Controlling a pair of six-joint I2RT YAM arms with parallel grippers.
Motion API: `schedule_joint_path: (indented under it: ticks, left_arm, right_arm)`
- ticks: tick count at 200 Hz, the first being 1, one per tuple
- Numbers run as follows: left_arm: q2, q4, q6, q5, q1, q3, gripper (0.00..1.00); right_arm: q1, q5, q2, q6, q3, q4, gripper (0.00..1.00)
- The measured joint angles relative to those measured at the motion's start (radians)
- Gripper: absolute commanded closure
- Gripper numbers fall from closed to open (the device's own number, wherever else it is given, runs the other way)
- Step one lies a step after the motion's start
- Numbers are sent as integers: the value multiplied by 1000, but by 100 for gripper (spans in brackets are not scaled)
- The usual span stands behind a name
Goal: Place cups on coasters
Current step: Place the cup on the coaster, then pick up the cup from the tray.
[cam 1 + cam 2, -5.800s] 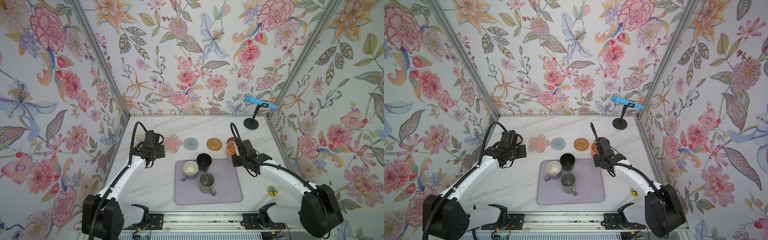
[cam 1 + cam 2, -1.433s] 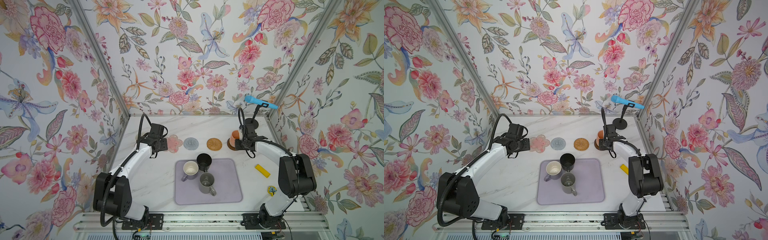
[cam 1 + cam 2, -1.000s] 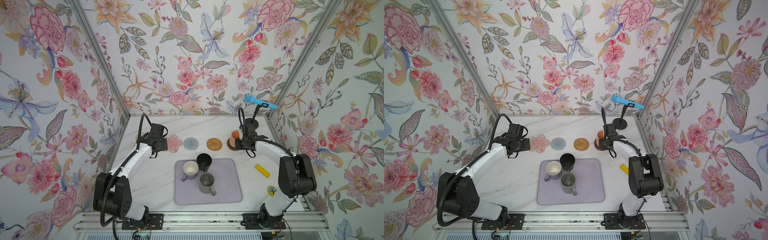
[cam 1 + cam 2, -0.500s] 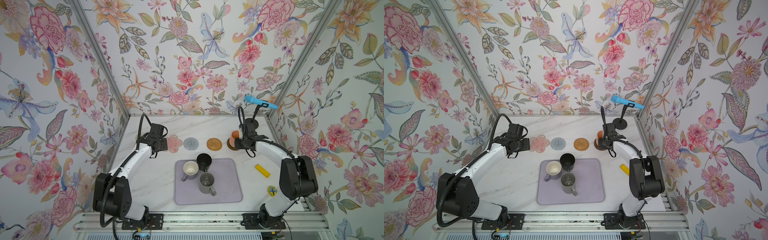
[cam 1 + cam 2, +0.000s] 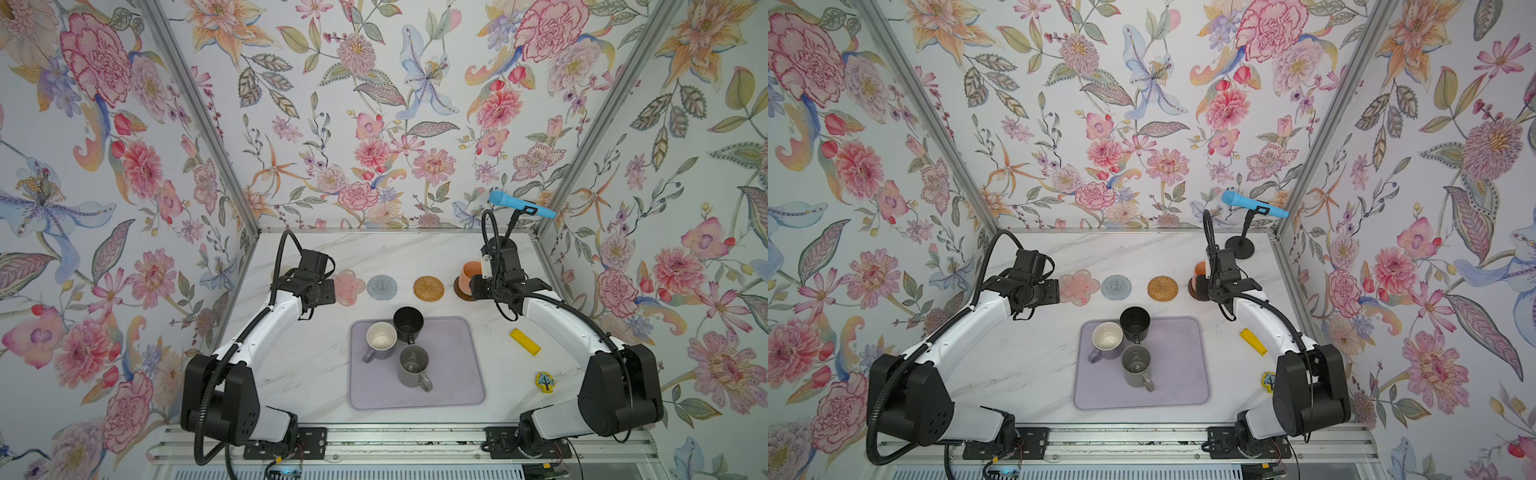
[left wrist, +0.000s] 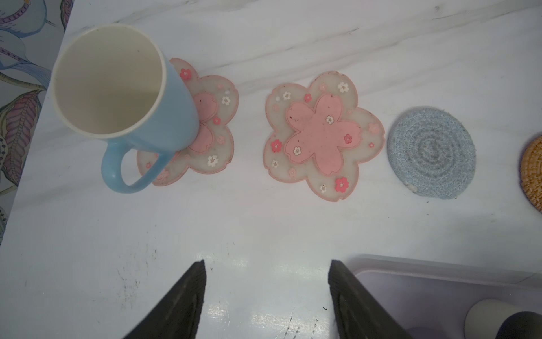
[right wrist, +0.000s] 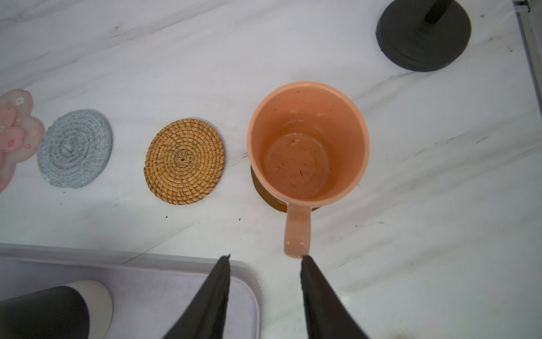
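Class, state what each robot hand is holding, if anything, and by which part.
Nothing is held. The left hand is open and empty. The right hand is open too, at the handle tip of the peach mug, not clamping it.

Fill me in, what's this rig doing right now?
Two arms are setting mugs on coasters. The light blue mug stands on a pink flower coaster; the left gripper is open and empty nearby. The peach mug sits on the dark brown coaster, and the right gripper has its jaws parted at the handle, not clamping it. The purple-grey mug, black mug and grey mug wait on the lilac mat. The other flower coaster, grey ringed coaster and woven tan coaster are bare.
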Motion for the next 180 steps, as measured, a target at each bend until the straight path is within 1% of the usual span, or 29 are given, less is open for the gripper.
schedule_joint_path:
  ticks: [36, 60, 88, 113, 152, 180]
  left_arm:
    - [-13, -26, 24, 0, -13, -3, 29]
    - [-28, -40, 42, 0, -25, -3, 30]
    - [-45, -53, 62, 0, -38, -3, 30]
    - [-46, -76, 108, 0, -56, -2, 30]
    - [-46, -162, 193, 0, -94, 27, 30]
    - [-55, -213, 231, 6, -121, 29, 29]
  right_arm:
    - [18, -18, -105, -11, -5, 0, 55]
    - [28, -26, -144, -11, -7, 0, 55]
    - [40, -27, -161, -11, -17, 0, 54]
    - [54, -33, -164, -10, -35, -8, 54]
    - [82, -48, -174, -18, -73, -11, 54]
    - [86, -60, -174, -37, -77, -6, 54]
